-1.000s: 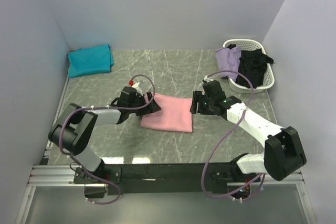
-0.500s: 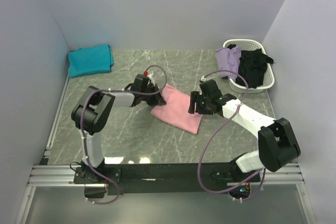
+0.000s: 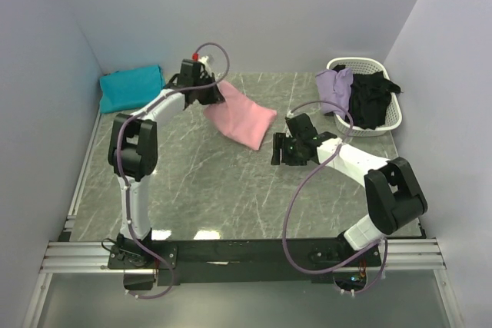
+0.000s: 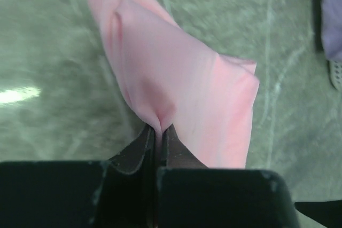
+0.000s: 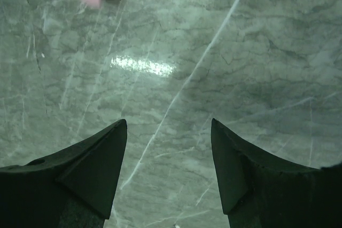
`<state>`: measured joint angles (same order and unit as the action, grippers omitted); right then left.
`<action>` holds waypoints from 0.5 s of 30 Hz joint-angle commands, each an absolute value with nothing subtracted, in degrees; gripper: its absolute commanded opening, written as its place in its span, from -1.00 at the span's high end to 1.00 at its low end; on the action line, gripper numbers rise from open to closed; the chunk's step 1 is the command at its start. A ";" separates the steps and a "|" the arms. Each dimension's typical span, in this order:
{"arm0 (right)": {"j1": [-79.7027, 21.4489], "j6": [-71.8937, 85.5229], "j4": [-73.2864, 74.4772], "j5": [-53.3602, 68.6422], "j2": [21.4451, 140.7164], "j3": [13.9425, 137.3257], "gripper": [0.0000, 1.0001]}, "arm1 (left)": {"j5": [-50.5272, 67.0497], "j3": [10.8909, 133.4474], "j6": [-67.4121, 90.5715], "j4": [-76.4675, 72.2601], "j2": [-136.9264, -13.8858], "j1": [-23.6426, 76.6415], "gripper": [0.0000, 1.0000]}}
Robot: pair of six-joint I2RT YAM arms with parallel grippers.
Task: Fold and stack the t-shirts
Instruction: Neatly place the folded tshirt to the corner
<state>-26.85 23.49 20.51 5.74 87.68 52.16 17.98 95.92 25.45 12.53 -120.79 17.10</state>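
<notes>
Left gripper (image 4: 158, 130), clamped on the folded light pink cloth t-shirt (image 4: 181, 78), holds it, seemingly airborne, right of the folded teal t-shirt (image 3: 132, 88). Right gripper (image 5: 168, 125) gapes empty. Crumpled lavender shirt (image 3: 334, 86) and black shirt (image 3: 369, 97) await folding in the white plastic basket (image 3: 392, 117), far right.

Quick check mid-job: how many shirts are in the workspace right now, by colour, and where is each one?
pink t-shirt: 1, pinched in the left gripper
teal t-shirt: 1, folded in the far left corner
lavender t-shirt: 1, draped over the basket rim
black t-shirt: 1 as far as I can tell, in the basket
Total: 4
</notes>
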 commanded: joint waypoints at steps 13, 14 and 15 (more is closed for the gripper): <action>-26.63 23.91 16.79 11.51 97.11 58.80 -0.41 | 14.68 130.51 9.85 29.01 -134.56 3.27 0.99; -26.54 23.91 16.70 11.69 97.55 59.32 -0.41 | 14.24 130.34 9.41 28.74 -134.30 2.64 0.99; -26.63 23.91 16.87 12.30 98.25 60.20 -0.41 | 13.63 130.17 9.23 28.31 -134.04 1.85 0.99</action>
